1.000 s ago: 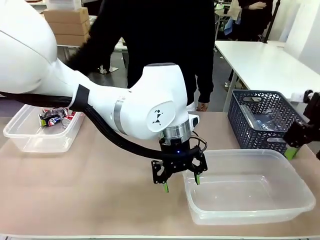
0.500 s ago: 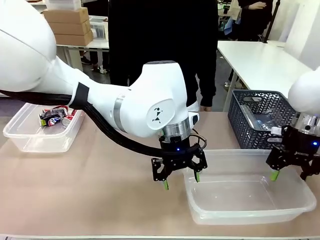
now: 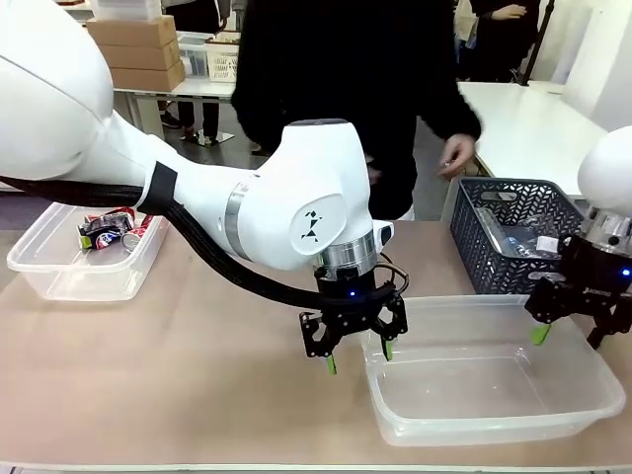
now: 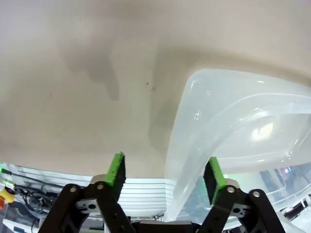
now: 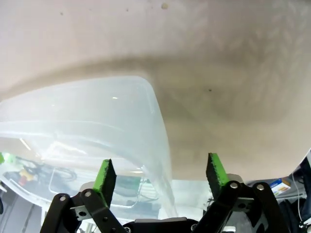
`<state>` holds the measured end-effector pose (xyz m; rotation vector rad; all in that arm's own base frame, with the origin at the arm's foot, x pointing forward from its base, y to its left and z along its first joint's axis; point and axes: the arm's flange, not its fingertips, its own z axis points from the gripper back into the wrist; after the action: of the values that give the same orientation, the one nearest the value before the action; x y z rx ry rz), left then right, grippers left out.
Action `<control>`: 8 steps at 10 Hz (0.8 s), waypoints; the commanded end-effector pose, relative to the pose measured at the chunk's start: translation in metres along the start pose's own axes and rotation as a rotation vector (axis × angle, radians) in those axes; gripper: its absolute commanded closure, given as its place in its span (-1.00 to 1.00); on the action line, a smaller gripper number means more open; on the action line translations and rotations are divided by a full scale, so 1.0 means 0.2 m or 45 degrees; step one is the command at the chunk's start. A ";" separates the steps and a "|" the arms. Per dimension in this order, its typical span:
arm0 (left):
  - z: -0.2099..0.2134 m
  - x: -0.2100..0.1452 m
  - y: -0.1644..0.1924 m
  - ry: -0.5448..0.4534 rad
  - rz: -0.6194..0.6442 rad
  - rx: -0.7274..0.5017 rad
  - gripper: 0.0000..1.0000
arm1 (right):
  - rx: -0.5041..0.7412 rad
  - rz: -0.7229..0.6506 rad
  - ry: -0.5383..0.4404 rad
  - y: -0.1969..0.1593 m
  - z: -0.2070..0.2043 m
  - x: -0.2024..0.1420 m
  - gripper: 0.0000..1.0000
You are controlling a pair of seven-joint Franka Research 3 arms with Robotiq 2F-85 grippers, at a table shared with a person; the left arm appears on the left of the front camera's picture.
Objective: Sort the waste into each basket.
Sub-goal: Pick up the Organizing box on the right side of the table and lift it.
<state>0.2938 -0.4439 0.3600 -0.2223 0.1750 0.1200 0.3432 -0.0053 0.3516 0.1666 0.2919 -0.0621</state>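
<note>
Tubs two: small tub, large tub; left tool, right tool straddle latter.

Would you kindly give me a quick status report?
Left gripper open astride big tub, left rim. Right gripper open astride its right rim. Person's hand near lattice basket, behind.

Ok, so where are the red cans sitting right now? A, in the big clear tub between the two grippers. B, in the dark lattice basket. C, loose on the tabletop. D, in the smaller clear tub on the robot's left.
D: the red cans lie inside the smaller clear tub on the robot's left side.
</note>
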 end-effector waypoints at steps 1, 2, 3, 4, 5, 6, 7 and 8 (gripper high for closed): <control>0.01 0.00 0.00 -0.008 -0.040 0.011 0.43 | -0.017 0.074 -0.043 0.00 -0.02 -0.06 0.12; 0.01 0.01 0.01 -0.003 -0.041 0.004 1.00 | -0.022 0.076 -0.051 0.00 0.00 -0.07 0.39; 0.01 0.00 0.01 -0.003 -0.040 0.002 1.00 | -0.049 0.069 -0.054 0.01 0.00 -0.07 1.00; 0.01 0.00 0.01 -0.005 -0.041 -0.005 0.74 | -0.069 0.063 -0.057 0.01 -0.01 -0.06 1.00; 0.02 0.00 0.02 -0.006 -0.040 -0.012 0.93 | -0.108 0.046 -0.082 0.02 -0.02 -0.06 1.00; 0.02 0.00 0.02 -0.008 -0.041 -0.011 1.00 | -0.112 0.048 -0.085 0.02 -0.02 -0.06 0.89; 0.02 -0.01 0.02 -0.012 -0.044 -0.009 1.00 | -0.114 0.045 -0.081 0.02 -0.01 -0.06 1.00; 0.02 -0.01 0.02 -0.016 -0.044 -0.012 1.00 | -0.115 0.046 -0.082 0.02 -0.01 -0.06 1.00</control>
<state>0.2931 -0.4473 0.3635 -0.2338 0.1657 0.0995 0.3444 0.0025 0.3623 0.1089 0.2490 -0.0027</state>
